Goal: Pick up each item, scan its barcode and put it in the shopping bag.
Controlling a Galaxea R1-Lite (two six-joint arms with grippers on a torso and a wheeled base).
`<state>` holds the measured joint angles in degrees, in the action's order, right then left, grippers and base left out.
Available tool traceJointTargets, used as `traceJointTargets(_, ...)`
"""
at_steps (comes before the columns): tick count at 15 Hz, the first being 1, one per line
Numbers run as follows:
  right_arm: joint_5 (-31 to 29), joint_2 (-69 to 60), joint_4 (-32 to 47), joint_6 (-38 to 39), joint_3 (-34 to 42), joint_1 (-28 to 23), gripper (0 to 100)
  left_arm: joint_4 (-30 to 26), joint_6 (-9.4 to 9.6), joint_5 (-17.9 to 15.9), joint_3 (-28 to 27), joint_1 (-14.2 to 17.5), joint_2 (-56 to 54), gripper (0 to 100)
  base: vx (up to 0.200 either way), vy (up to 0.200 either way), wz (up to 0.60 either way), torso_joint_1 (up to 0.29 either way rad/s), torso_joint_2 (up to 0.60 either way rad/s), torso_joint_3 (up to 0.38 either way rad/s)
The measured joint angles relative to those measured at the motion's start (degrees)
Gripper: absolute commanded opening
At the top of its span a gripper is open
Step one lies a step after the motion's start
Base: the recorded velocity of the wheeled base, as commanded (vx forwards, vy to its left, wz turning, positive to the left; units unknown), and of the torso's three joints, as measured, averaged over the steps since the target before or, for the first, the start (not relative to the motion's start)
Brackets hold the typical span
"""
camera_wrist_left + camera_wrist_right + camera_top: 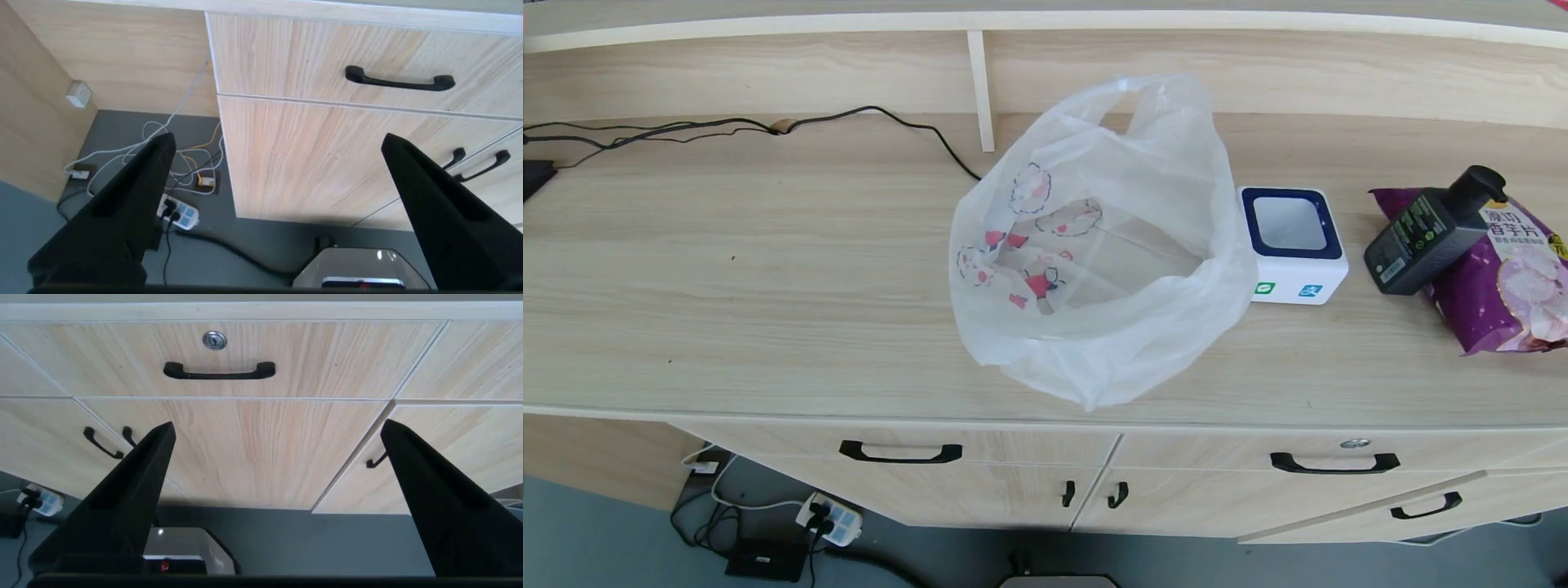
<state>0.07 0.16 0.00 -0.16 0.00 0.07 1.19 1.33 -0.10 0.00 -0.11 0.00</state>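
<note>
Head view has the bench [727, 286] top: one white shopping bag [1094, 245] standing open mid-bench, one scanner box [1294, 245] touching its right side, then two items, one black bottle [1425, 233] lying across one purple snack pack [1511, 286]. Wrist views face the drawer fronts [270, 449] below instead; left hand [278, 140] and right hand [278, 426] are both spread wide, holding nothing.

Thin translucent plastic bag [1094, 245], wood-grain counter [768, 286]

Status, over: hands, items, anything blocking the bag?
Left hand and right hand open, empty, low before the drawers. Bottle lies on snack pack, right of scanner, neither bagged. Shopping bag open on counter, path unobstructed.
</note>
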Motion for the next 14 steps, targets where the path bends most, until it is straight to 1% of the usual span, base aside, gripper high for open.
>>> traceJointTargets(11,0.0,0.02,0.0,0.09,0.0,0.0,100,0.02,0.09,0.0,0.0,-0.05,0.0,100,0.0,0.0,0.0,0.0,0.0,0.0)
traceJointTargets(12,0.0,0.02,0.0,0.09,0.0,0.0,100,0.02,0.11,0.0,0.0,-0.05,0.0,100,0.0,0.2,0.0,0.002,0.0,0.007)
traceJointTargets(14,0.02,0.02,0.0,0.05,0.0,0.0,100,-0.07,0.22,0.0,0.0,-0.07,0.0,100,0.0,0.0,0.0,0.0,0.0,0.0)
